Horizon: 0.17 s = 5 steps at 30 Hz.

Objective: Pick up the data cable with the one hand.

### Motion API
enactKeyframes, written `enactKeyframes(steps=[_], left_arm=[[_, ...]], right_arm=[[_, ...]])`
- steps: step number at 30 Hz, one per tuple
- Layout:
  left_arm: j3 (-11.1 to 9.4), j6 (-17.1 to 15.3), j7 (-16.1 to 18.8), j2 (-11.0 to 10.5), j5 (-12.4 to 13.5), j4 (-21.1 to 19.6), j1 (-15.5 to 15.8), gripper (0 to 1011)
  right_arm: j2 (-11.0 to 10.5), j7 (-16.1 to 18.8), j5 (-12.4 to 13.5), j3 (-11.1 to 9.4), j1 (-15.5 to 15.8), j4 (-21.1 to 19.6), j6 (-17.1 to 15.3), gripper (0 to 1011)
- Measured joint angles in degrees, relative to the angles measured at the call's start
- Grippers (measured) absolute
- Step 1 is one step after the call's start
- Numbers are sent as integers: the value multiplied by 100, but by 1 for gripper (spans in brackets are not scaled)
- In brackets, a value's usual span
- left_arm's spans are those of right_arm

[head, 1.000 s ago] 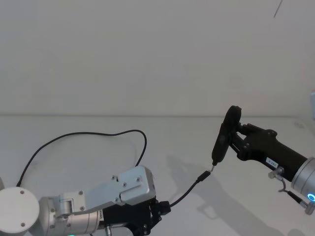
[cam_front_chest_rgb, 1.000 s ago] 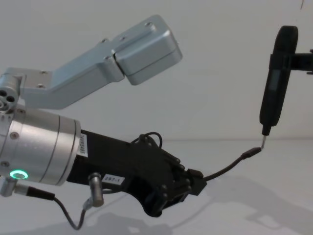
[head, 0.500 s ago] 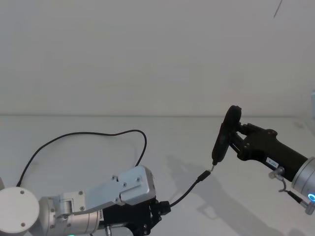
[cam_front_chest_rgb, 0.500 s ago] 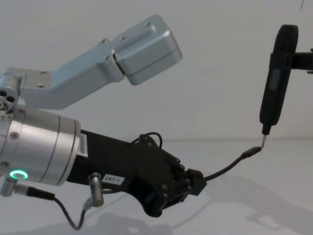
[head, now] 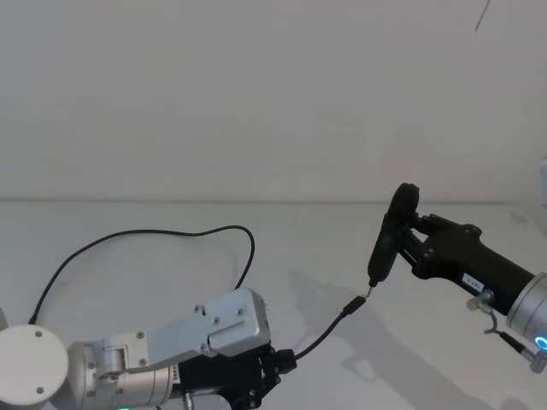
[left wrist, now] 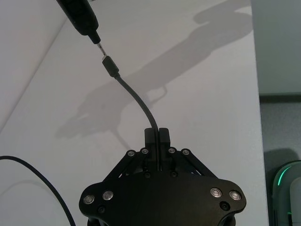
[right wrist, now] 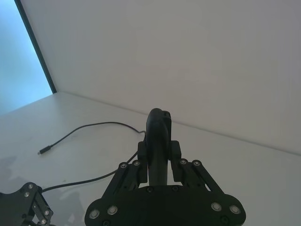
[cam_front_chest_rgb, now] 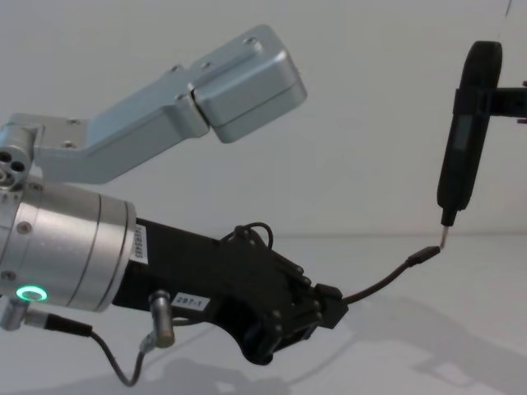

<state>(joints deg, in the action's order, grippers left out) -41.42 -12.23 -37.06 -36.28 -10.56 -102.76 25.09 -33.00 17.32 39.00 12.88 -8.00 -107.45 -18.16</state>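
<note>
The data cable is a thin black cord looping over the white table. My left gripper is shut on it a short way behind its small dark plug. From the jaws the cable arches up to the plug, which hangs above the table. My right gripper is shut on a black pen-shaped tool held upright. The tool's metal tip sits just above the plug. The cable's far end lies flat on the table.
The white table runs back to a plain wall. Its near edge runs beside my left gripper. A blue panel stands at the table's side. My left arm's silver bracket rises above its wrist.
</note>
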Motion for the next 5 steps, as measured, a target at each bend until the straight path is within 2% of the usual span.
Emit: enactKeyframes(steps=[5], left_arm=[[0, 0, 0, 0, 0, 0, 0, 53]], right_arm=[[-3, 1, 3, 0, 0, 0, 3, 279]])
